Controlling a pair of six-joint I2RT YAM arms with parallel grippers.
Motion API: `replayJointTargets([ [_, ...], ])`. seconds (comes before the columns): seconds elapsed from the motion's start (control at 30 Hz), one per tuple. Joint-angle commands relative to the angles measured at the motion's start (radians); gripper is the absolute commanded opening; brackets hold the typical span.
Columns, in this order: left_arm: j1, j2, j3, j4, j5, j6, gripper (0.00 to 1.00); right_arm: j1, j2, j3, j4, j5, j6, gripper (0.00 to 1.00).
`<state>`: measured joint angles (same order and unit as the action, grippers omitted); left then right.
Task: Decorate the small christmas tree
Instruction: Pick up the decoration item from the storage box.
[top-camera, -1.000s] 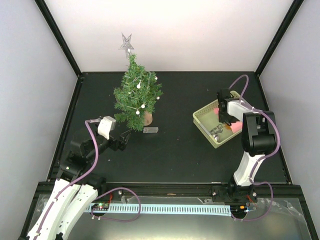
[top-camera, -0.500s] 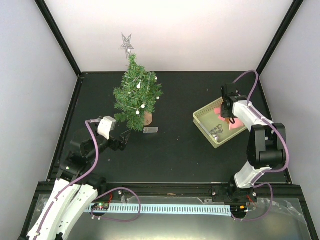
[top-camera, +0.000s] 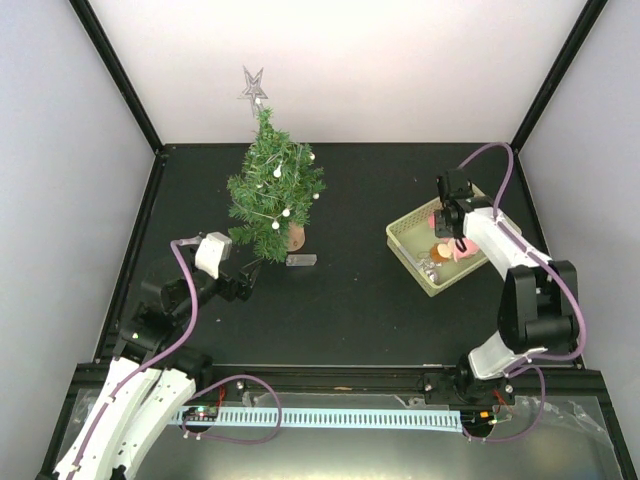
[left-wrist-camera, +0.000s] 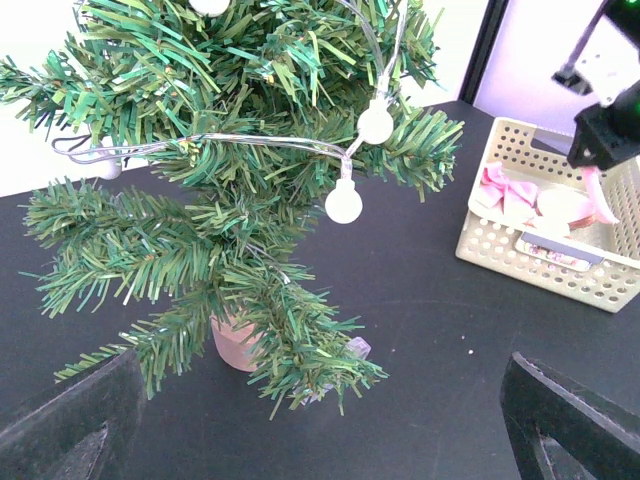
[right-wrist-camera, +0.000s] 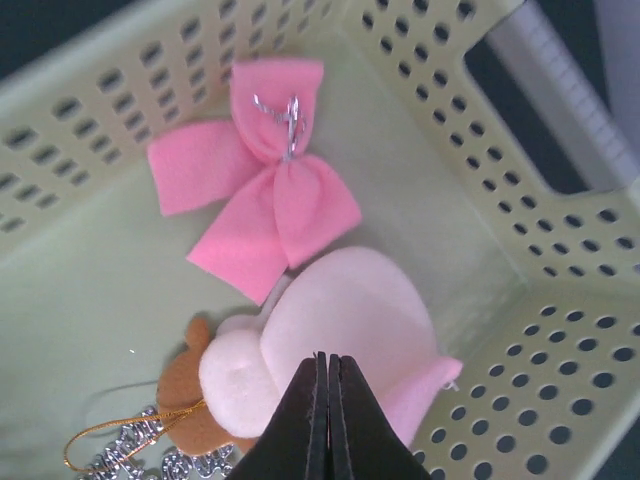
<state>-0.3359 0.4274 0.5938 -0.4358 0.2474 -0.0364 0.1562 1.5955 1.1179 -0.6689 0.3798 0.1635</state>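
Note:
The small christmas tree (top-camera: 272, 195) stands at the back left on a light wood base (left-wrist-camera: 235, 343), with a silver star (top-camera: 252, 86) on top and a string of white bulbs (left-wrist-camera: 343, 201). My left gripper (top-camera: 250, 277) is open and empty, just in front of the tree; its fingers (left-wrist-camera: 70, 420) frame the lowest branches. My right gripper (right-wrist-camera: 328, 360) is shut, tips together, right over a pale pink felt ornament (right-wrist-camera: 340, 320) in the yellow basket (top-camera: 400, 243). A pink bow (right-wrist-camera: 262, 180) lies beside it.
The basket (right-wrist-camera: 560, 300) also holds a brown ornament with a gold loop (right-wrist-camera: 195, 420) and a silver piece (right-wrist-camera: 130, 462). A small clear plastic box (left-wrist-camera: 352, 350) lies on the black mat by the tree's base. Black frame posts stand at the back corners.
My right arm has swung its elbow out to the right, and its gripper has shifted slightly over the basket. The left arm has not moved.

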Motion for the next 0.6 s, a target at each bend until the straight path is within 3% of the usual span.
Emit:
replayJointTargets([
  [0.0, -0.005, 0.004, 0.011, 0.010, -0.018, 0.013, 0.99, 0.007, -0.066, 0.047, 0.005, -0.009, 0.004, 0.01],
  [0.27, -0.005, 0.018, 0.030, -0.003, -0.051, -0.004, 0.99, 0.089, -0.167, 0.131, -0.086, 0.004, 0.003, 0.01],
  [0.37, -0.005, 0.012, 0.054, -0.028, -0.071, -0.041, 0.99, 0.144, -0.236, 0.194, -0.122, -0.072, -0.003, 0.01],
  [0.57, -0.005, -0.054, 0.015, 0.057, 0.076, -0.071, 0.99, 0.235, -0.375, 0.240, -0.127, -0.183, -0.003, 0.01],
])
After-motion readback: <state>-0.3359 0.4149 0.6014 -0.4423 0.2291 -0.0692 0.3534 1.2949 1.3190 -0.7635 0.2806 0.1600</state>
